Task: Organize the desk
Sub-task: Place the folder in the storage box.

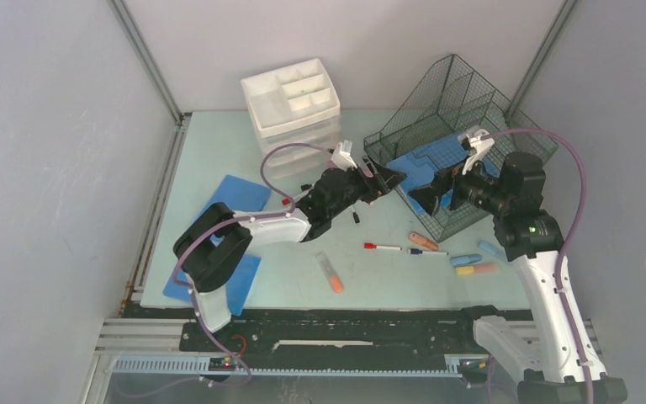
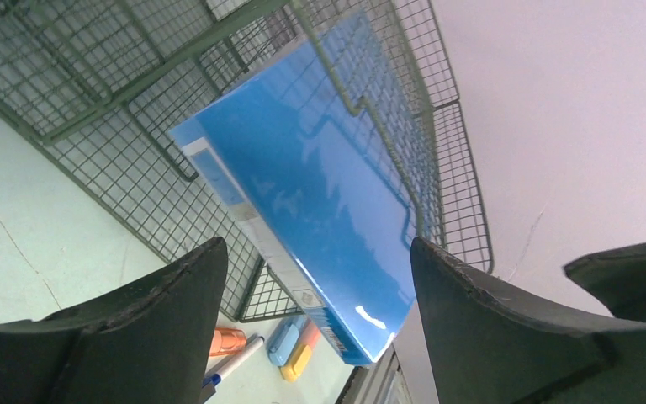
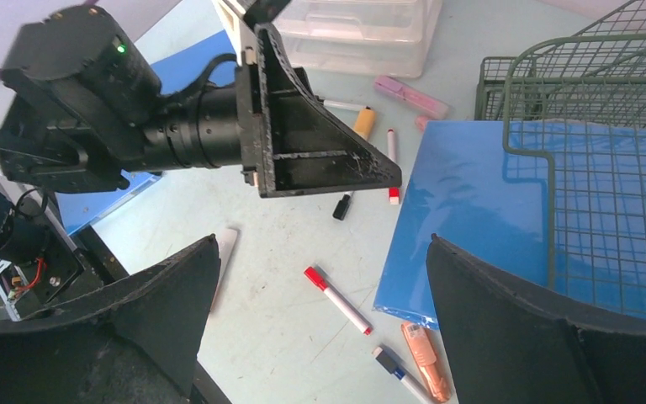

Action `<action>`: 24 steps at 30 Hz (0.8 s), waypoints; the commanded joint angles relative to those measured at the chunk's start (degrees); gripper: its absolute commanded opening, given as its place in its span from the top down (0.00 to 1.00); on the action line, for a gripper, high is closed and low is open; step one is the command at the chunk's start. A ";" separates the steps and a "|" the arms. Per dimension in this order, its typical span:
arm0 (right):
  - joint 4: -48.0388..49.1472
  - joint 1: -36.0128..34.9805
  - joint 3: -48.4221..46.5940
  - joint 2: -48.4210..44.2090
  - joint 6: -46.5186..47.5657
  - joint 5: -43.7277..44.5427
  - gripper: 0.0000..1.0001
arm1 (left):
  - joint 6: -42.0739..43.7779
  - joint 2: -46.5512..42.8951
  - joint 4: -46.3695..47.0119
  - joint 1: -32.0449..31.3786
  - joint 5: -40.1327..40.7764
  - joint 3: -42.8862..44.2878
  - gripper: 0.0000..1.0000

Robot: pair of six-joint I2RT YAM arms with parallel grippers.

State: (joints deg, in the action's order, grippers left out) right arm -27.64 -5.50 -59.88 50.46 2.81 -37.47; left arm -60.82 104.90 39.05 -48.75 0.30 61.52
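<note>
Pale mint surface [image 1: 362,284] between grey walls, black rail along near edge, arm bases on that side.

Left end effector [image 1: 389,178]: over mid-surface, jaws wide apart, nothing between them, pointed at blue folder [image 1: 423,162].

Right end effector [image 1: 430,196]: jaws fully apart, nothing held, facing the left one. Close to it, not touching.

Wire-mesh tray [image 1: 463,93] at far right corner. Blue folder partly inside tray, near end sticking out past the mesh front in the air above surface.

White drawer unit [image 1: 291,103] at far middle, left of tray.

Two blue sheets on left side: one [image 1: 241,193] flat near drawer unit, the other [image 1: 246,282] by near edge, partly hidden under left arm.

Loose pens scattered on surface between arms:
- red-capped marker [image 1: 382,247] in the middle
- orange-tipped marker [image 1: 330,273] nearer the rail
- orange highlighter [image 1: 423,241] just beside tray front
- blue highlighter [image 1: 465,260] and yellow-orange one [image 1: 478,269] close together near right arm

Small dark cap-like bit [image 1: 357,218] under left wrist, too small to tell what.
</note>
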 commanded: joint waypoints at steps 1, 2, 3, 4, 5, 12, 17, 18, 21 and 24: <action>0.65 -0.48 0.04 -0.02 1.96 -2.13 0.01 | 5.91 -5.86 1.01 -0.07 2.08 -1.65 0.17; 0.48 -0.48 0.08 0.07 2.25 -2.79 0.01 | 6.94 -6.84 0.58 -0.03 2.26 -2.41 0.17; 0.22 -0.48 0.01 0.06 2.75 -3.80 0.02 | 8.06 -8.06 -0.06 -0.07 3.01 -3.44 0.18; -0.25 -0.38 0.05 0.02 3.60 -4.97 0.02 | 9.48 -9.75 -0.86 -0.18 4.93 -4.94 0.18; -0.26 -0.39 0.12 -0.03 4.06 -6.50 0.04 | 11.05 -11.67 -1.69 -0.12 6.53 -6.69 0.18; -1.86 -2.95 0.47 1.00 9.28 -11.43 0.69 | 22.57 -31.33 -8.67 0.40 20.43 -21.61 0.12; -3.58 -18.31 -1.13 4.05 13.19 8.66 0.95 | 23.57 -47.45 -19.85 5.66 20.39 -29.52 0.00; -3.98 -21.23 -1.62 5.72 13.97 12.49 0.96 | 22.96 -50.40 -21.46 7.15 19.20 -31.25 0.00; -6.04 -28.58 -4.67 12.49 15.76 25.77 0.98 | 21.92 -60.07 -25.04 9.49 18.93 -36.63 0.00; -5.71 -33.59 -6.69 19.59 17.38 39.18 0.99 | 20.90 -70.35 -29.33 9.83 22.52 -41.30 0.00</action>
State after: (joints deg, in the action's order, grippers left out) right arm -32.51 -34.06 -62.92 63.37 16.27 -20.60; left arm -40.32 44.34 17.82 -39.42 19.00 24.99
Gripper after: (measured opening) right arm 0.020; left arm 0.996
